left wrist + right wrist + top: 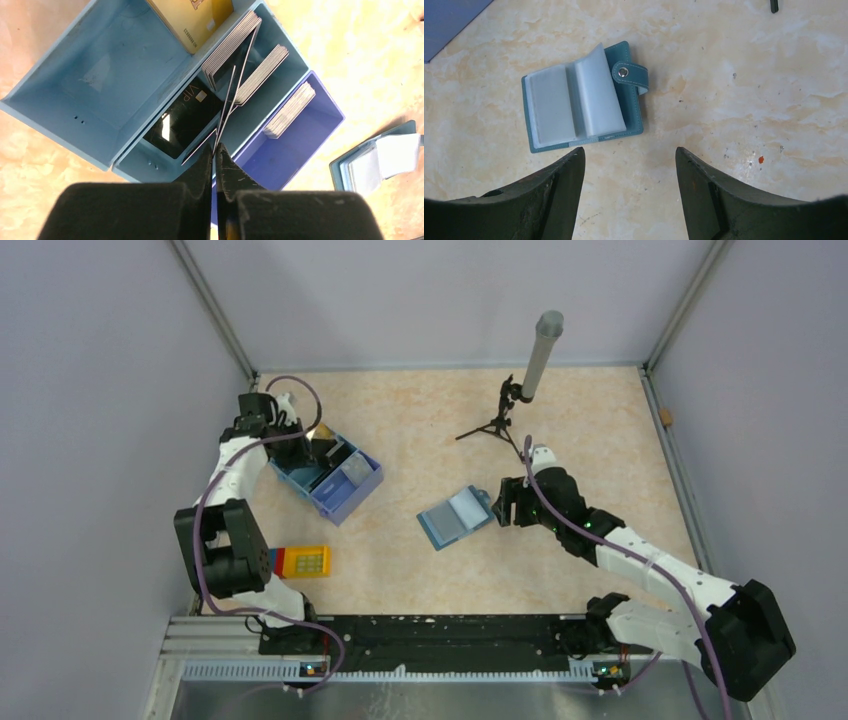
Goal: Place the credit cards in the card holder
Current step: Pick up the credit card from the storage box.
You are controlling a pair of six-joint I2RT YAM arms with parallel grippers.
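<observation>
Several credit cards stand in the blue partitioned tray box (345, 502) (100, 75): a gold card (195, 20), a black VIP card (185, 115) and silvery stacks (230, 47). My left gripper (318, 445) (216, 147) is over the middle compartment, shut on the near edge of a thin credit card (239, 85) seen edge-on. Its colour I cannot tell. The teal card holder (458, 516) (579, 100) lies open on the table, with its pale sleeves up and its clasp to the right. Just beside the holder, my right gripper (500, 505) (629, 150) stands open and empty.
A yellow studded block (305, 561) lies near the left arm's base. A small black tripod with a grey cylinder (520, 390) stands at the back. The card holder's corner (380, 160) shows at the right of the left wrist view. Grey walls enclose the table.
</observation>
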